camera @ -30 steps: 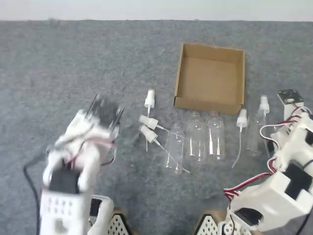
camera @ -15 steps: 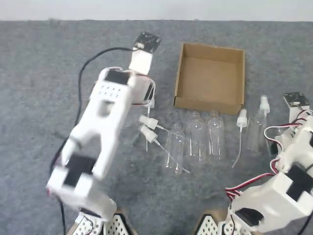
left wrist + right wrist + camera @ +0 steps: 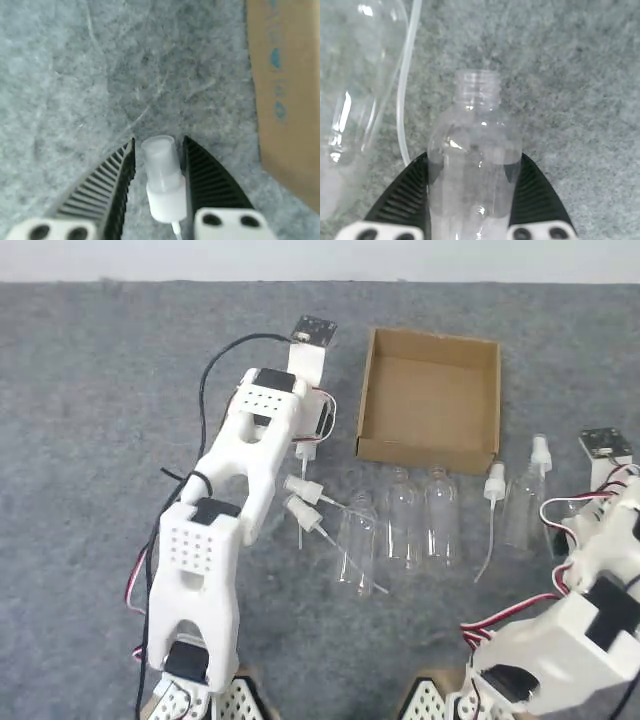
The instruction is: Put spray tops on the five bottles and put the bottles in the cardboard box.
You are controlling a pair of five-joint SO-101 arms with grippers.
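My left hand (image 3: 157,144) is released. Its two fingers (image 3: 112,185) stand either side of a white spray top (image 3: 161,172) lying on the grey tabletop (image 3: 100,75), and a thin gap shows beside at least one finger. The cardboard box (image 3: 285,75) sits just to the right of this hand. My right hand (image 3: 474,159) is clenched on a clear bottle (image 3: 477,120) with no top, a finger pressed to each side and the open neck pointing away from the hand. A neighbouring bottle (image 3: 350,100) and a thin tube (image 3: 405,85) lie just beside it. Between my two hands, three more uncapped bottles (image 3: 401,515) lie in a row. Two loose spray tops (image 3: 300,487) lie near the left hand, on my side of it.
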